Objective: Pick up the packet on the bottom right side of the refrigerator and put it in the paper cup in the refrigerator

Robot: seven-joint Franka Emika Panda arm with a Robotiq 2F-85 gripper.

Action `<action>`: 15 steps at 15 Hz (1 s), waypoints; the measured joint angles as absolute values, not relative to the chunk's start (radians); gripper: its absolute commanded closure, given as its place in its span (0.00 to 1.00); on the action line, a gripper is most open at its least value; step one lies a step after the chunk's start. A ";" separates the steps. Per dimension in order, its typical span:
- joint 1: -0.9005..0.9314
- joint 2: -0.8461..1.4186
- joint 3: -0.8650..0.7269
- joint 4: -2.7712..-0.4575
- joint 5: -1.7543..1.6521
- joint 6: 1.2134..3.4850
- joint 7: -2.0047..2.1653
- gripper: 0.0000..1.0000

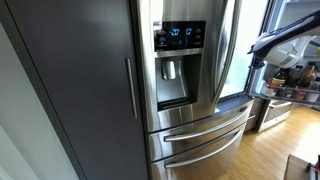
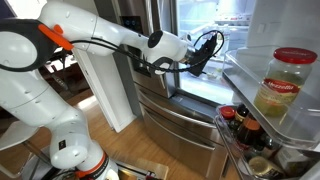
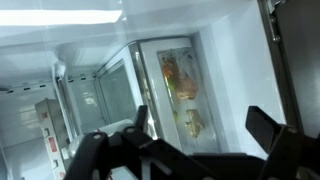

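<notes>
The stainless-steel refrigerator point(image 1: 200, 110) has a blue-lit dispenser panel and two wide drawers, and its right door stands open. My gripper point(image 2: 208, 50) is in front of the open compartment at upper-shelf height; it also shows in an exterior view point(image 1: 258, 52). In the wrist view my gripper point(image 3: 200, 120) is open and empty, its two dark fingers wide apart. Behind it is a clear bin point(image 3: 178, 85) with yellowish items inside; I cannot tell what they are. No packet or paper cup can be made out.
The open door's shelves point(image 2: 262, 95) hold a large jar point(image 2: 285, 85) and several bottles point(image 2: 240, 125) lower down. A matte dark-grey cabinet panel point(image 1: 70, 80) stands beside the fridge. White fridge walls and shelves point(image 3: 60, 60) lie ahead of the gripper.
</notes>
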State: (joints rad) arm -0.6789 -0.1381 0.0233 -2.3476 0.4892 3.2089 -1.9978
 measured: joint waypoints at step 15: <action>-0.882 -0.486 0.217 -2.373 0.153 2.954 -1.604 0.00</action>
State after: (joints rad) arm -0.8818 -0.4860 0.2166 -2.3729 0.1526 2.9544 -1.6040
